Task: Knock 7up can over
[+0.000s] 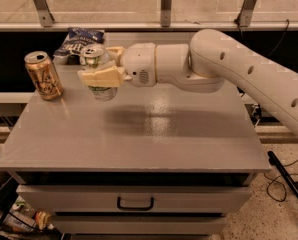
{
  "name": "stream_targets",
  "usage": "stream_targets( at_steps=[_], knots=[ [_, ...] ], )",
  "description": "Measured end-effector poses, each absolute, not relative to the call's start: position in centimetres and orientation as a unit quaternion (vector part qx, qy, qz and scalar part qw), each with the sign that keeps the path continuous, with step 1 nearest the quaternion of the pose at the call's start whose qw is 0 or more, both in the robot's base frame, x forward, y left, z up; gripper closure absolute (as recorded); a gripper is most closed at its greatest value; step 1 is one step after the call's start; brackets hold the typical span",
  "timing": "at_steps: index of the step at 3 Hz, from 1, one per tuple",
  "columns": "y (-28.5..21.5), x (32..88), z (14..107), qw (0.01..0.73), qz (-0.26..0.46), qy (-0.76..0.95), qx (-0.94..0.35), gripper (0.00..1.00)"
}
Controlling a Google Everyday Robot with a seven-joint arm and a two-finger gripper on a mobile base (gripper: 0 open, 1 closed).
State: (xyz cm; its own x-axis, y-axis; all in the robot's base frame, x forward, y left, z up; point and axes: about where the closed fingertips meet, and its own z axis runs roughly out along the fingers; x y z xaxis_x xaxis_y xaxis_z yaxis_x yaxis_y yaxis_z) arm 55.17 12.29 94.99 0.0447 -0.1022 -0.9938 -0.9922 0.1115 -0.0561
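We see the gripper [96, 64] out over the far left part of the counter [139, 149], at the end of the white arm [249, 69] that reaches in from the right. Its cream fingers [103, 77] are closed around the 7up can [103, 90]: one finger crosses the front of the can's middle, the other shows behind it near the silver top. The can stands roughly upright between the fingers, its rim above them and its green-banded base below them. The base is clear of the counter. Left of the fingers, apart from them, a gold-tan can [44, 75] stands upright on the counter. Behind the fingers, toward the counter's back edge, lies a dark blue snack bag [78, 38]. Well below the fingers, in the counter's front face, we see a drawer with a dark handle [135, 203].
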Motion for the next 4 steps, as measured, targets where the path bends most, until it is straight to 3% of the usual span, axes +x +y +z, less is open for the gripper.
stream_targets(
  at_steps=[3,4],
  knots=[
    [9.4,66.3,96.6,0.544,0.393,0.571,-0.473,1.0],
    [8.3,67.1,95.7,0.535,0.372,0.589,-0.477,1.0]
  ],
)
